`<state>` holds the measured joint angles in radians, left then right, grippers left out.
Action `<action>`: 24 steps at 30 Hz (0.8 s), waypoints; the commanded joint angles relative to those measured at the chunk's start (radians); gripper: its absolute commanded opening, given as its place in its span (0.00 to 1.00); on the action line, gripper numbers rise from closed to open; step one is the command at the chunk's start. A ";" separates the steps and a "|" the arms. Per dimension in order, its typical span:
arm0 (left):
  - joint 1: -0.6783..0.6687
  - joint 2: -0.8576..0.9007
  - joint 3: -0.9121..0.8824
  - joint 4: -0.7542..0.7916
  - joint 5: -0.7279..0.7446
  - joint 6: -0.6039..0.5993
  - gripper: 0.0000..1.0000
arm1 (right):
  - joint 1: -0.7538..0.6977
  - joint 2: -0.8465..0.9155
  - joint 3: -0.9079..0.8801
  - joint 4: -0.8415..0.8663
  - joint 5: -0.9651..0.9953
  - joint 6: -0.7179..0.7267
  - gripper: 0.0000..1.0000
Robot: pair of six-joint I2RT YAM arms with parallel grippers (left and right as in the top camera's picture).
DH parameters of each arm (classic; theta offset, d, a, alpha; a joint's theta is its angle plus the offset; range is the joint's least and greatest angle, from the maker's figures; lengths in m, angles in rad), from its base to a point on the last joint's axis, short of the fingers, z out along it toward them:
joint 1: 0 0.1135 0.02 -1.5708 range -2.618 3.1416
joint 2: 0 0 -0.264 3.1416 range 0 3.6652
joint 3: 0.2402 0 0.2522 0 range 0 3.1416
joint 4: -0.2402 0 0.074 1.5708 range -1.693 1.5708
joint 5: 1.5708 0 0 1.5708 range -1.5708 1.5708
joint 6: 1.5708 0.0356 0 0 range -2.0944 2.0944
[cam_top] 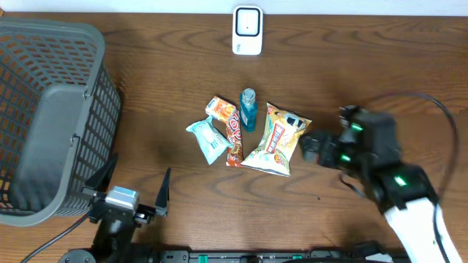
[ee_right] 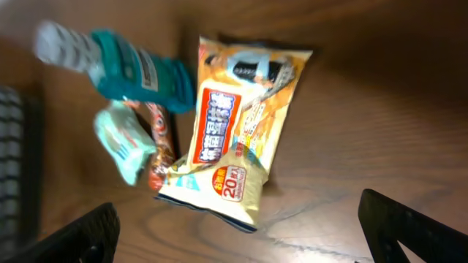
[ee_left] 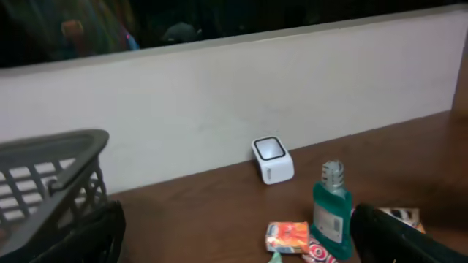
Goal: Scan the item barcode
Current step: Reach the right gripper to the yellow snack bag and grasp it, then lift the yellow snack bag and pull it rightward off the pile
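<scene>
Your right gripper [cam_top: 313, 146], jaws spread wide and empty, hovers just beside the yellow snack packet [cam_top: 276, 139] lying mid-table. This looks like the reaching step: next, grasp the packet and carry it to the white scanner [cam_top: 247, 31]. Your left gripper [cam_top: 135, 186] hangs open, empty.

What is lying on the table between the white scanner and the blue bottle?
Nothing. Between the white scanner and the blue bottle there is only bare wooden table; the overhead view shows this most clearly.
</scene>
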<state>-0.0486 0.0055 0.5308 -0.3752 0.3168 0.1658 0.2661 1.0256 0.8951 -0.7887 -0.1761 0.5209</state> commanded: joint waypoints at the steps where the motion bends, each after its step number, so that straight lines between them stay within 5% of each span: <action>1: -0.003 -0.003 -0.043 0.049 0.011 -0.171 0.98 | 0.205 0.153 0.132 -0.035 0.271 0.103 0.99; 7: -0.011 -0.003 -0.108 0.087 0.007 -0.235 0.98 | 0.406 0.337 0.204 0.036 0.402 0.110 0.99; 16: -0.036 -0.003 -0.165 0.082 0.008 -0.235 0.98 | 0.438 0.497 0.204 0.136 0.422 0.164 0.96; 24: -0.036 -0.003 -0.165 0.038 0.013 -0.236 0.98 | 0.438 0.698 0.204 0.154 0.525 0.386 0.73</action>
<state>-0.0807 0.0055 0.3676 -0.3260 0.3164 -0.0563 0.7029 1.6680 1.0847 -0.6376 0.2779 0.7822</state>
